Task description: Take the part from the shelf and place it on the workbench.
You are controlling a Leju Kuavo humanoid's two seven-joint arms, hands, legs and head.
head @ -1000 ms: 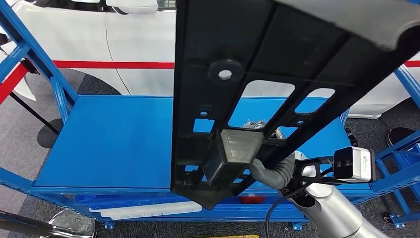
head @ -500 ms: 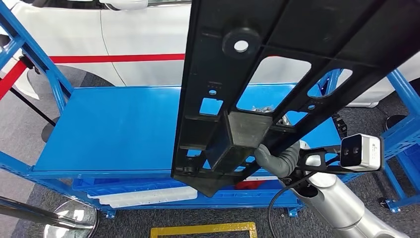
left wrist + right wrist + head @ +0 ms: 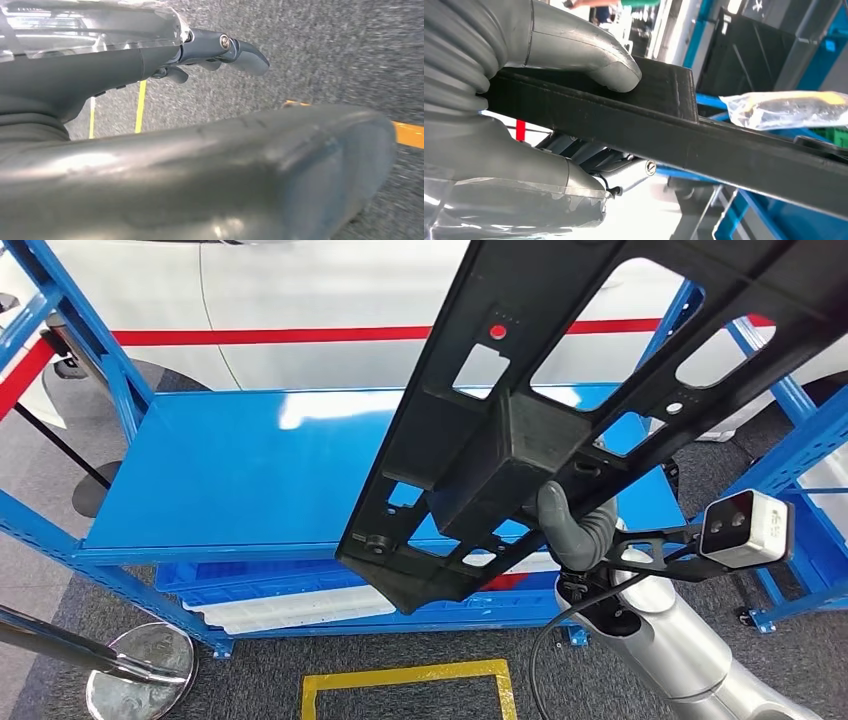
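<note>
- Grey carpet floor (image 3: 60, 570) with a yellow taped outline (image 3: 410, 690) at lower centre of the head view; a white car body with a red stripe (image 3: 260, 336) runs across the top of the frame.
- We note a blue shelf (image 3: 230, 480) occupying the middle left of the frame, its flat top deck bare where visible; a chrome stanchion base (image 3: 140, 680) sits at lower left.
- We find the part (image 3: 560, 410), a long black plastic panel with cut-outs, raised in the air and running from upper right down to lower centre, above and in front of the shelf.
- Right hand (image 3: 578, 530), centre right: clasped on the part, grey thumb pressed on a raised black block, darker fingers beneath the panel edge in the right wrist view.
- Left hand (image 3: 215, 50): in the left wrist view it hangs over carpet, holding nothing, fingers loosely extended.
- Judgement: we place the task at the carry stage, part lifted clear of the shelf. We see no workbench yet; the next move calls for turning toward it and keeping the long panel clear of the blue uprights.
</note>
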